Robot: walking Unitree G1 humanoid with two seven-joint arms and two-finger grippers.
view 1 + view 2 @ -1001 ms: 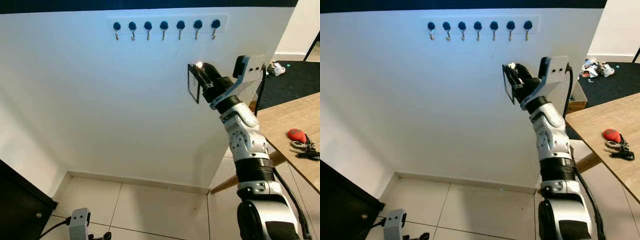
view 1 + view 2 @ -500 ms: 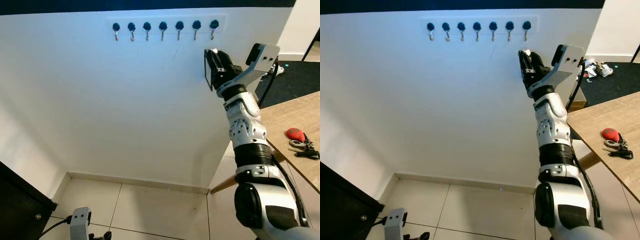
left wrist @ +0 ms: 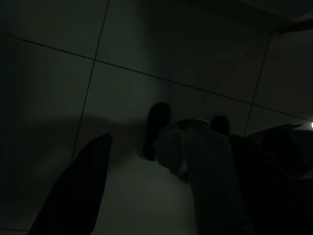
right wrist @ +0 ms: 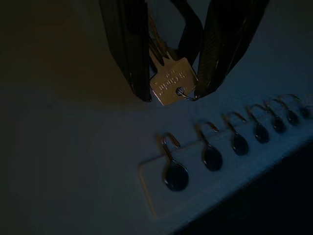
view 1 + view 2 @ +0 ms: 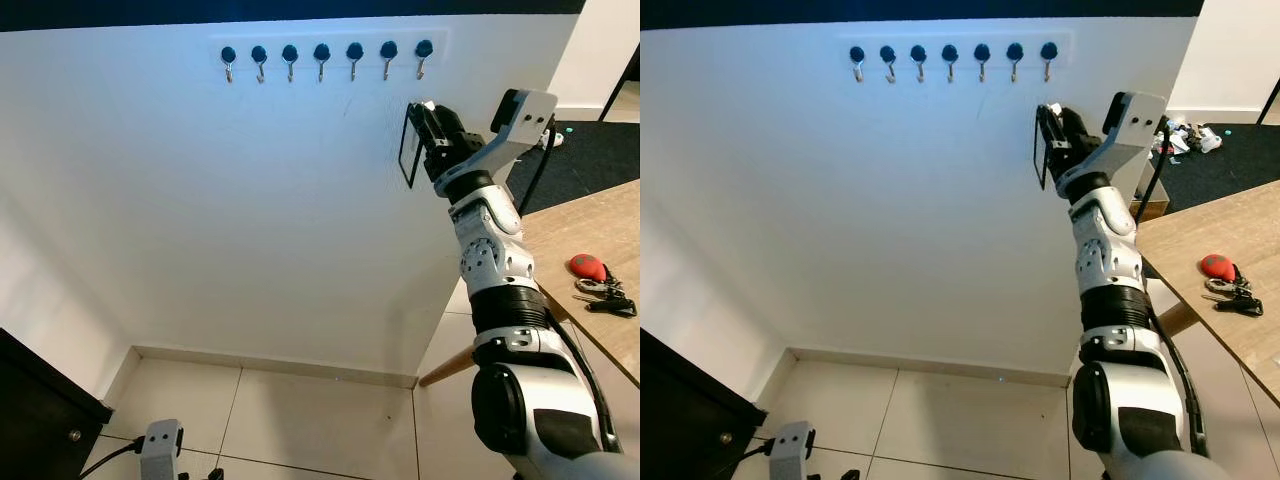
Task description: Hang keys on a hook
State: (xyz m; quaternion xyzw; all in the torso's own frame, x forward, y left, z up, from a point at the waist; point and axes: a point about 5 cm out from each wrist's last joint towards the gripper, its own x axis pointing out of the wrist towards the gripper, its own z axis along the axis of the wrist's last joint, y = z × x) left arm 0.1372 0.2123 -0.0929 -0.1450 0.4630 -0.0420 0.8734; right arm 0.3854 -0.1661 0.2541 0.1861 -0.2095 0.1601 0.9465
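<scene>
Right gripper (image 4: 171, 93) clamped on brass key (image 4: 168, 83), just below-right of seven dark-knobbed wall hooks (image 5: 322, 58); red-fobbed keys on wooden table (image 5: 575, 225) behind; left wrist view dark.

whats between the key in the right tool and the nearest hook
Only bare white wall separates the brass key, held in the right tool, from the nearest black-knobbed metal hook, seen in the right wrist view.

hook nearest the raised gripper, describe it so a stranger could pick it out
On the white wall, a row of seven dark-capped hooks runs near the top. The one meant is the hook at the row's right end, just above the right gripper holding a key.
</scene>
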